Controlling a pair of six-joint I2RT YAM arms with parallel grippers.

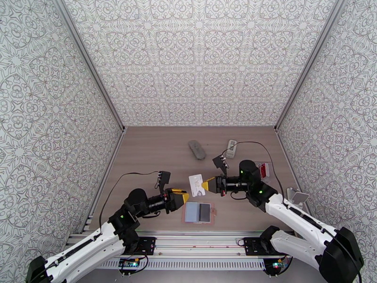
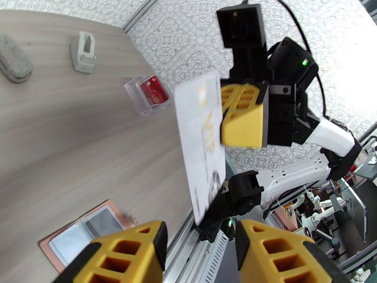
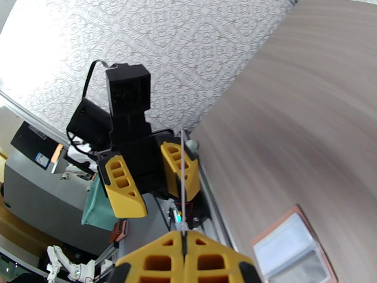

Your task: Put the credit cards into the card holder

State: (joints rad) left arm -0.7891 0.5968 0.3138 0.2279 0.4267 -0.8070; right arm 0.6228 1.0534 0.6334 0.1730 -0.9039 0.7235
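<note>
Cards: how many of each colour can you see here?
White card: 1, pinched in the right gripper
Red card: 1, inside the clear box
Total: 2 cards; the grey panels in the card holder may be pockets, I cannot tell.

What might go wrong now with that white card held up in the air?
The right gripper pinches the white card near one edge only, so it may twist or slip out and land beside the holder. The left gripper, open close by, might knock or bend it.
</note>
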